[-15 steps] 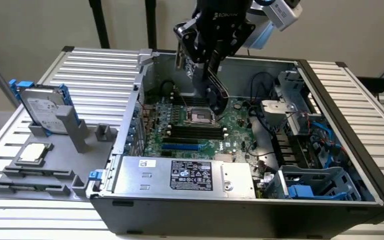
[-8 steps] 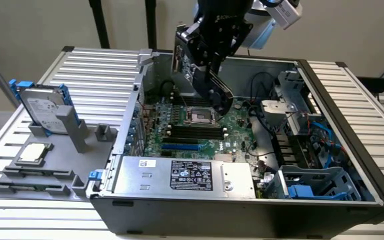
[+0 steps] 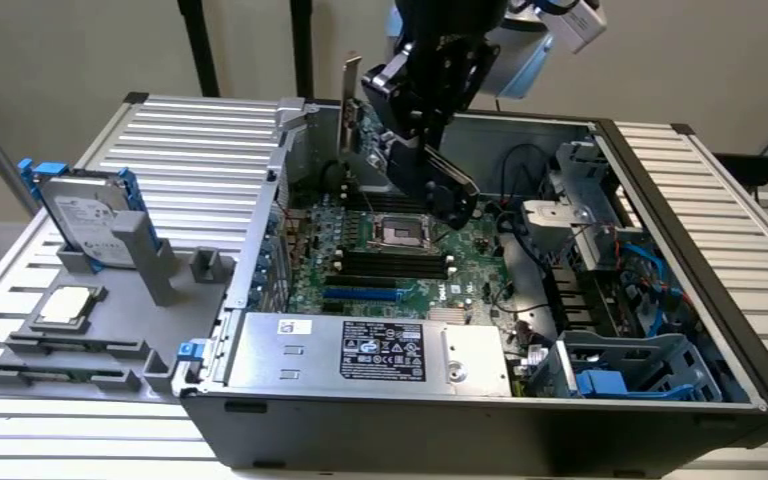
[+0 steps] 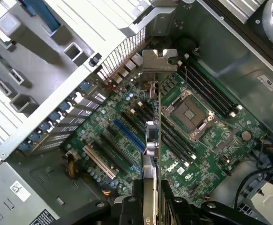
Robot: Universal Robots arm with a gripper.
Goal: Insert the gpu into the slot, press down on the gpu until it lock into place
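Aloft, gpu (image 4: 152,136) clamped in gripper (image 4: 149,200) (slot (image 4: 127,136) below).

The motherboard (image 3: 398,262) is green, crossed by 1 bright blue slot (image 4: 126,135) and parallel black memory strips (image 4: 207,91), while the gpu (image 4: 151,140) pairs dark green with a silver bracket (image 4: 160,61). The hard drive (image 3: 88,215) is silver-topped with blue rails, its stand (image 3: 104,310) plain grey. The table (image 3: 37,440) is silver with parallel ridges, and the power supply (image 3: 277,345) carries a black label.
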